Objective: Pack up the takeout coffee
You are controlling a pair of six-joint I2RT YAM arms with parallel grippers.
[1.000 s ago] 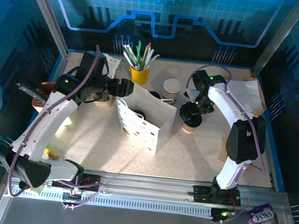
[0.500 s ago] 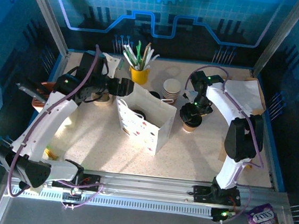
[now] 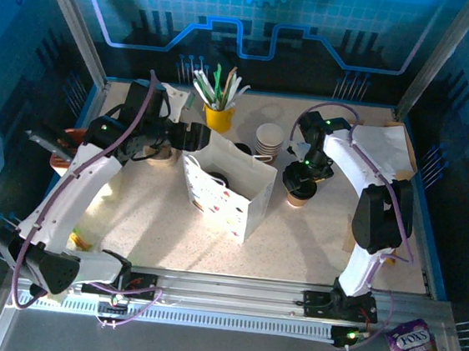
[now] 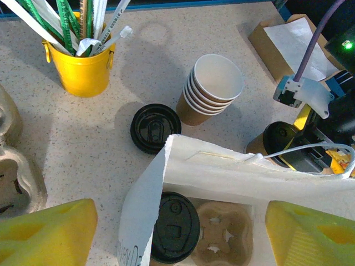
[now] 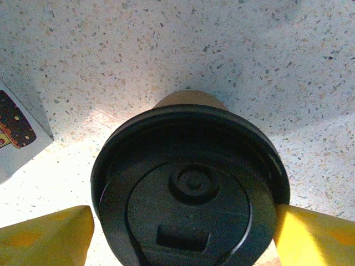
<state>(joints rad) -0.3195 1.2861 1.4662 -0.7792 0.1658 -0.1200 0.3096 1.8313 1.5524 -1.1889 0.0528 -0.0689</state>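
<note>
While the left gripper [image 4: 180, 213] hangs wide-jawed over the white paper bag [image 3: 240, 201] — one black-lidded brown kraft-paper cup [image 4: 175, 227] already inside — the second lidded cup [image 5: 188, 188] stands upright right of the bag, directly beneath the right gripper [image 5: 183, 216], whose jaws have since narrowed around its lid; whether they grip it, I cannot tell.

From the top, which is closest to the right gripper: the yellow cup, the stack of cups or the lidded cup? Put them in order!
1. Lidded cup: right under the right gripper, between its fingers.
2. Stack of cups: a bit behind, to its left.
3. Yellow cup: farthest, back and left.
</note>
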